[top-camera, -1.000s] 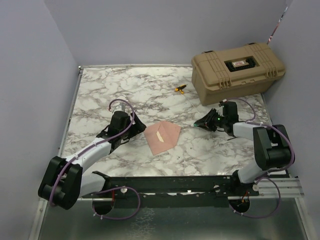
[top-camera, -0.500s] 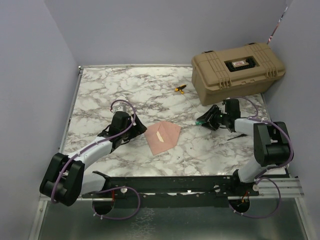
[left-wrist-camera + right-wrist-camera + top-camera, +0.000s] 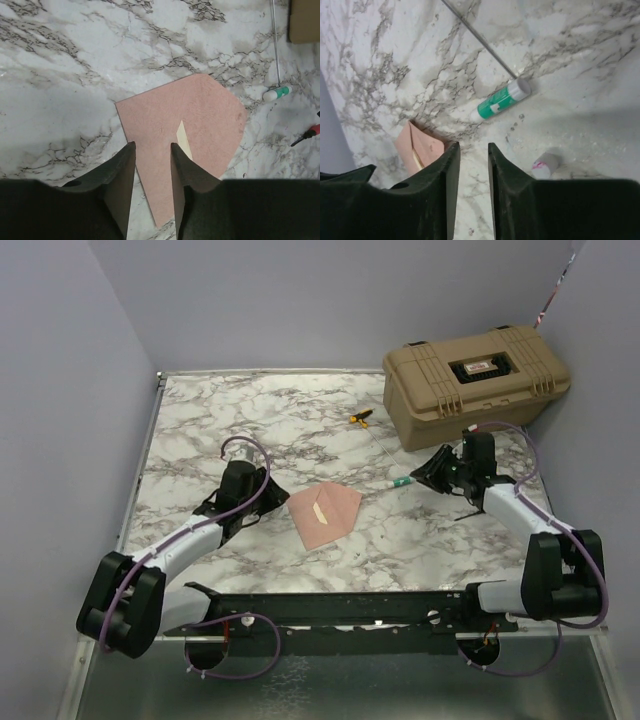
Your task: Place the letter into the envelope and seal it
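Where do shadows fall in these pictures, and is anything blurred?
Left wrist view: soft grey shadow on the white marble table left of the salmon-tan paper envelope. Right wrist view: shadow band right of the green-and-white tube. Top view: evenly lit, sharp, no glare.

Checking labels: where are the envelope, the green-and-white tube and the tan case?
envelope [image 3: 200, 115]: left wrist view, middle of its salmon face.
green-and-white tube [image 3: 495, 104]: right wrist view, on the green barrel.
tan case [image 3: 515, 365]: top external view, on its lid.
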Controlling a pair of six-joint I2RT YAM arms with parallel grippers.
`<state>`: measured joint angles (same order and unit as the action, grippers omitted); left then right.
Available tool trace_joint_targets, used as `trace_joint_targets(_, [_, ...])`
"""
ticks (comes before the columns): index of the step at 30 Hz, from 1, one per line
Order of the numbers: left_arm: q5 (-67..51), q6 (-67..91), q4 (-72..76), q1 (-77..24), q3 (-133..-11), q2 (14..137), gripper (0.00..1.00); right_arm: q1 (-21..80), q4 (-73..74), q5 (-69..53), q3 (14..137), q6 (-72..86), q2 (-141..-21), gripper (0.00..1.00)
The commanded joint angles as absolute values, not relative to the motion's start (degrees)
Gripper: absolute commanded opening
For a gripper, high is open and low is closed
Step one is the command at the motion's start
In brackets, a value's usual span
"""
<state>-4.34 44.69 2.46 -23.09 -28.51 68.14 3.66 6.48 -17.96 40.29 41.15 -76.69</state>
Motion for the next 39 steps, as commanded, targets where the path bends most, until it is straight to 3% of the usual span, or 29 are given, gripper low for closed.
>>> trace_joint_targets(1, [-9.2,44.8,7.6,-23.1,-28.5,69.9,0.29,5.7,6.2,-23.1,40.3,37.8,-76.6,0.24])
trace_joint_targets(4, [-10.6,45.4,9.4,-23.5,-28.0,72.8,0.22,9.7,3.9,-22.5,39.3,38.3,-76.5,0.22])
trace_joint_targets(15, [-9.4,44.7,9.3,-26.7,-27.6,80.7,0.17,20.6,3.2,-14.2,39.5,42.3,-84.9,0.17])
trace_joint_targets(17, [-8.6,44.8,9.2,-27.1,-27.6,81.9,0.12,21.8,2.4,-14.0,38.9,42.6,-86.2,0.14])
trace_joint_targets(25, [-7.3,45.8,9.2,-28.7,-27.1,86.5,0.00,24.5,-2.2,-18.1,39.2,43.6,-91.7,0.13])
trace_joint_targets(31, [-5.5,46.3,8.6,-29.5,-27.0,86.5,0.00,24.6,-3.6,-20.9,39.4,44.3,-93.7,0.13])
trace_joint_targets(39, [-5.3,46.7,8.4,-29.8,-27.4,87.3,0.00,24.7,-21.4,-34.9,34.8,47.8,-94.5,0.13])
